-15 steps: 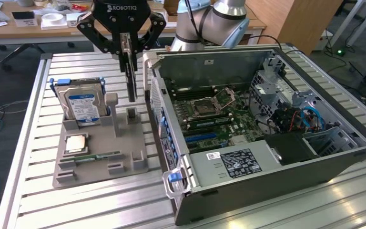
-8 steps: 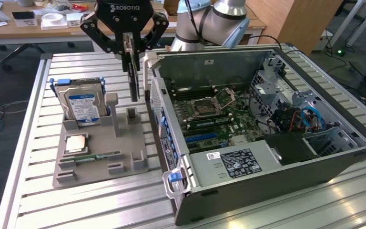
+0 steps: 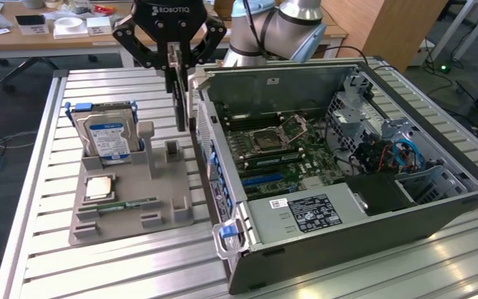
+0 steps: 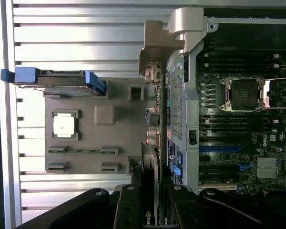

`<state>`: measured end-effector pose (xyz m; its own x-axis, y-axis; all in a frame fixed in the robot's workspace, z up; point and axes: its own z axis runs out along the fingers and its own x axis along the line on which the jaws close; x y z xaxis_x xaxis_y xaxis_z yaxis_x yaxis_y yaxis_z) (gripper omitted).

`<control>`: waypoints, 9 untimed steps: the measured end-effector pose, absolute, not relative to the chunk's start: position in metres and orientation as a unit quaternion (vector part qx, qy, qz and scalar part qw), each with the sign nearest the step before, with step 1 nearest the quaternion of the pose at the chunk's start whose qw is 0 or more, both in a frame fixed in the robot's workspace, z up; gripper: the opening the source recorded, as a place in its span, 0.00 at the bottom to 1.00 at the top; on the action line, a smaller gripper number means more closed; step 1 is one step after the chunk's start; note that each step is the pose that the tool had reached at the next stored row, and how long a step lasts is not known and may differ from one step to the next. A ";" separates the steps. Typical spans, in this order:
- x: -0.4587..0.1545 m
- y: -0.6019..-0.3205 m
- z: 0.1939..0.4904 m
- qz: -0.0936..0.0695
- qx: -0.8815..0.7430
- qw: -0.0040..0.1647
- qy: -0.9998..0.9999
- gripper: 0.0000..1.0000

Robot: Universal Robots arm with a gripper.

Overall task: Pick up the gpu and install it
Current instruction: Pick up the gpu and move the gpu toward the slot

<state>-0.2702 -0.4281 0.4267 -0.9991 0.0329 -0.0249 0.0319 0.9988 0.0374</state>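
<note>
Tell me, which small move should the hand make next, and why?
Probably shift toward the exterior view's right: the hand holds the thin dark gpu card upright outside the open black computer case, not yet over its blue slots.

Claw (image 3: 175,61) gripping gpu (image 3: 178,103) (hanging edge-on), beside open computer case (image 3: 372,240)

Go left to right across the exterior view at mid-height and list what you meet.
hard drive standing on edge → gpu hanging upright in the jaws → CPU socket on the motherboard → blue cables inside the case
</note>
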 end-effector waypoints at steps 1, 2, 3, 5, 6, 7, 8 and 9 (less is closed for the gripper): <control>-0.269 -0.428 0.427 0.019 0.016 0.013 1.000 0.26; -0.269 -0.428 0.427 0.019 0.016 0.013 1.000 0.26; -0.268 -0.428 0.427 0.019 0.016 0.013 1.000 0.26; -0.266 -0.427 0.427 0.019 0.016 0.013 1.000 0.26; -0.265 -0.427 0.427 0.019 0.016 0.013 1.000 0.26; -0.263 -0.427 0.427 0.019 0.016 0.013 1.000 0.26; -0.262 -0.426 0.427 0.019 0.016 0.013 1.000 0.26; -0.260 -0.426 0.427 0.019 0.016 0.013 1.000 0.26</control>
<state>-0.2603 -0.4259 0.4266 -0.9991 0.0328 -0.0250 0.0318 0.9988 0.0377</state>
